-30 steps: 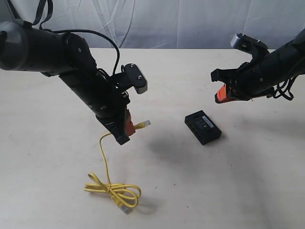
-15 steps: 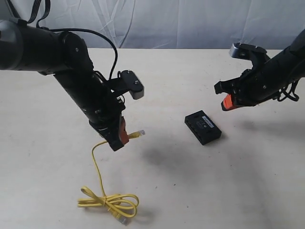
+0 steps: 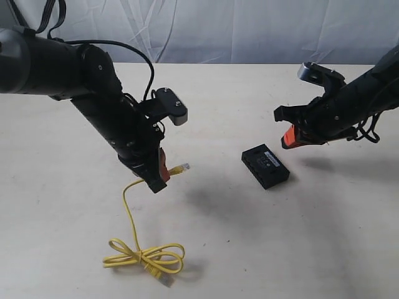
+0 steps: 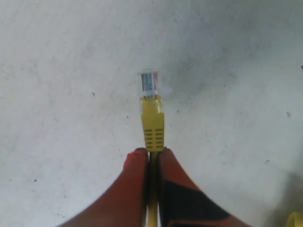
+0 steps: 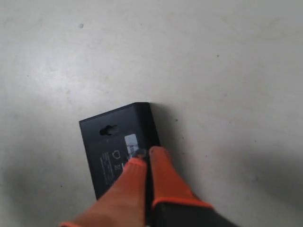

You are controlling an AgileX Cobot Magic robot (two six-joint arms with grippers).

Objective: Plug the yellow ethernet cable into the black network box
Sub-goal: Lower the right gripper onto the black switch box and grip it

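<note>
At left of desk (image 3: 56, 205): left tool (image 3: 161, 179) pinching yellow ethernet cable (image 3: 127, 212) just behind its plug (image 3: 182, 167); coil lies on the desk below.
Change: left tool has drifted slightly away from black network box (image 3: 265, 166); box unmoved, insertion judged still ahead.
Right tool (image 3: 288, 136): pressed together, empty, hovering near the box.
Left arm (image 3: 106, 112): angled down, plug pointing toward the box.

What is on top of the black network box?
The black network box carries on top a small white label and a keyhole slot; nothing rests on it. The shut right gripper hides part of that face in its wrist view.
</note>
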